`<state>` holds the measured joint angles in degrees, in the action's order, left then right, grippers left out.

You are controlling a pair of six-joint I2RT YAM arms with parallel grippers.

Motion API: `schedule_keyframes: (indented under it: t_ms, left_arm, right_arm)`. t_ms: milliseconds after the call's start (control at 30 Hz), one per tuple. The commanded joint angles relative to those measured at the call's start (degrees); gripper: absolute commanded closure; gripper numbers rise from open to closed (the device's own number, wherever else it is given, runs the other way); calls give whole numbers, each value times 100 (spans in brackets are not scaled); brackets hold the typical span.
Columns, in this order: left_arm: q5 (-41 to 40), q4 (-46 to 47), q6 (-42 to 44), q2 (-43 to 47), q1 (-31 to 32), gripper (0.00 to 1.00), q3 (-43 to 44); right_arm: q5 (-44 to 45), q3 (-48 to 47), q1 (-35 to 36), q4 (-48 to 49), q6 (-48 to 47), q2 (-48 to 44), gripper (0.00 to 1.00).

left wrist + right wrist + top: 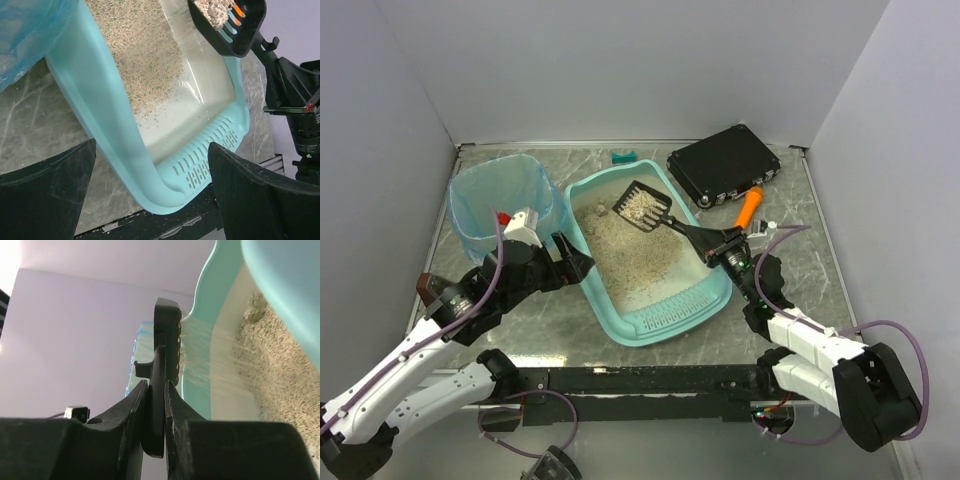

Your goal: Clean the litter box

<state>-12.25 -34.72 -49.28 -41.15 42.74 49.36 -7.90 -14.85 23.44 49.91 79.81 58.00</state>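
Note:
The teal litter box (670,315) lies mid-table with beige litter (630,255) inside and its slotted lip toward me. My right gripper (718,245) is shut on the handle of a black slotted scoop (642,205), held above the box's far end with a clump of litter on it. In the right wrist view the fingers (132,412) clamp the handle (156,410). My left gripper (576,262) is open and empty at the box's left rim. In the left wrist view (150,200) the box's near corner (175,185) lies between the jaws.
A bin lined with a blue bag (500,200) stands left of the box, behind my left gripper. A black case (723,163) and an orange object (750,205) lie at the back right. A small teal piece (624,157) lies at the back.

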Motion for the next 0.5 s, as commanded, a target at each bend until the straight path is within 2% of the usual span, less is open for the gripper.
schedule_keyframes:
  t_ms: [0, 100, 233, 333, 367, 467]
  left_arm:
    - [-215, 62, -108, 221, 15, 3, -76]
    - [-278, 18, -144, 247, 15, 3, -41]
    - [-392, -61, -144, 282, 6, 3, -32]
    - [-410, -158, -188, 291, 15, 3, 3]
    - [-401, -167, -179, 300, 15, 3, -6]
    - [-506, -158, -205, 335, 15, 3, -67]
  right_arm:
    - [-289, -307, -41, -15, -229, -113, 100]
    - [59, -71, -103, 132, 78, -131, 100]
    - [-509, -334, -85, -245, 25, 88, 100]
    - [-178, -62, -410, 72, 385, 72, 100]
    - [-281, -140, -393, 63, 238, 97, 100]
    - [-1115, -851, -156, -744, -141, 448, 100]
